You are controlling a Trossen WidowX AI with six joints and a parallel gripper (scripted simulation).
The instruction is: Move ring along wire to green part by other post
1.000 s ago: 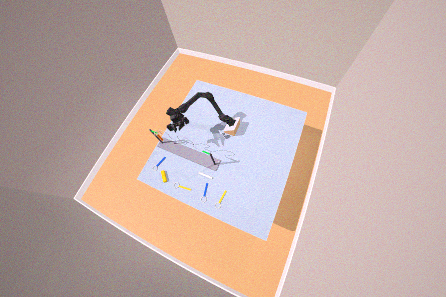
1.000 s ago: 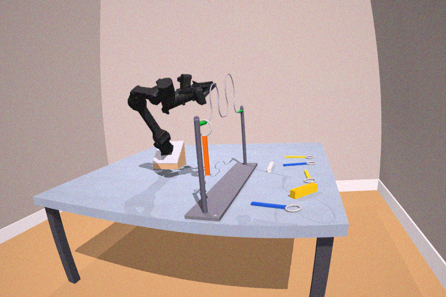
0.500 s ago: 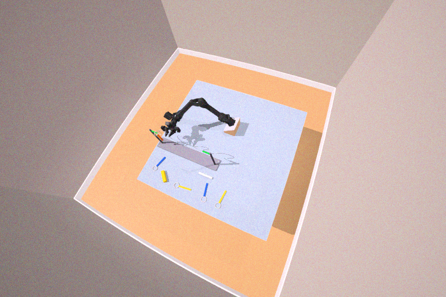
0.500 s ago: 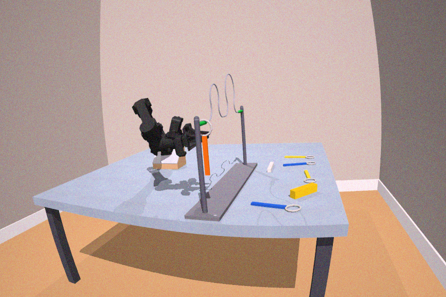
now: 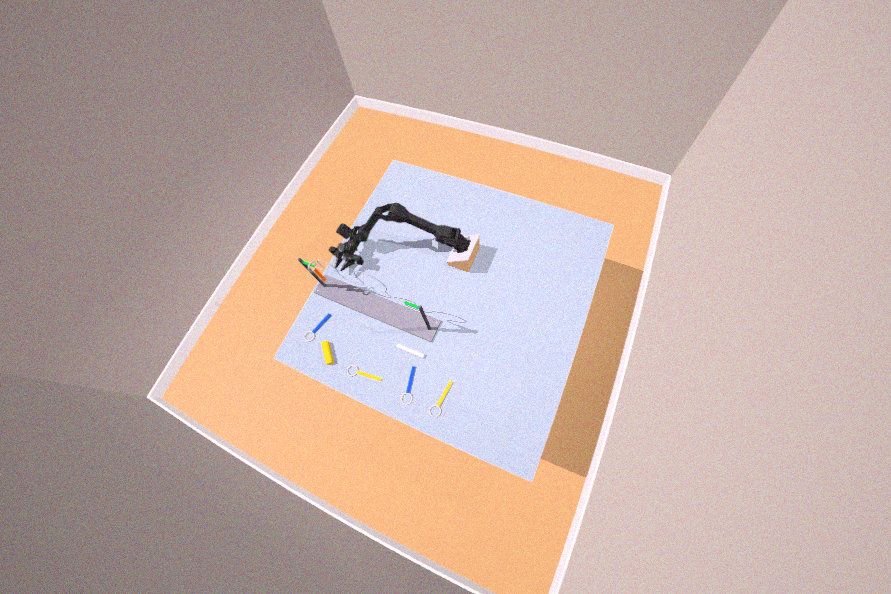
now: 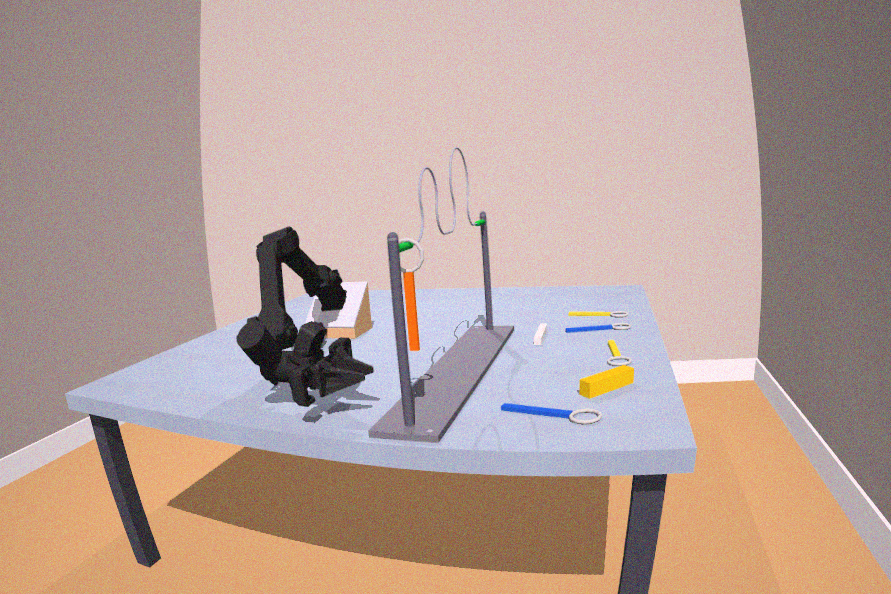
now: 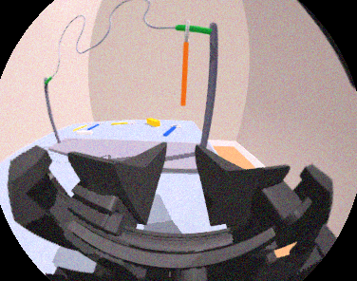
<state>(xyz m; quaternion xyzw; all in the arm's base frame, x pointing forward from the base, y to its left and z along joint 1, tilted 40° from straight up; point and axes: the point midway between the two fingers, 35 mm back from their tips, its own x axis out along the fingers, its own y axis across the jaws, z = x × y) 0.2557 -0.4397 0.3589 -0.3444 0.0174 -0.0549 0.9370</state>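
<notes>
The ring (image 6: 422,254) (image 7: 187,32) hangs on the green part (image 6: 402,246) (image 7: 200,29) beside the near post (image 6: 400,336) (image 7: 212,85), with the wire through it. Its orange handle (image 5: 318,273) (image 6: 411,311) (image 7: 184,73) points straight down. The thin grey wire (image 6: 456,148) rises in two humps to the other green part (image 5: 412,304) (image 6: 480,222) (image 7: 47,81) at the far post (image 5: 425,318) (image 6: 487,273). My gripper (image 5: 341,268) (image 6: 370,371) (image 7: 180,146) is partly open with nothing between its fingers. It is low over the table, below the handle's lower end and apart from it.
A grey base plate (image 5: 383,308) (image 6: 460,378) (image 7: 86,147) carries both posts, just beyond my fingertips. Past it lie a yellow block (image 5: 327,352) (image 6: 606,381), a white bar (image 5: 410,350) (image 6: 540,334) and several blue and yellow handles with rings. The arm's base is by a wedge block (image 6: 351,308).
</notes>
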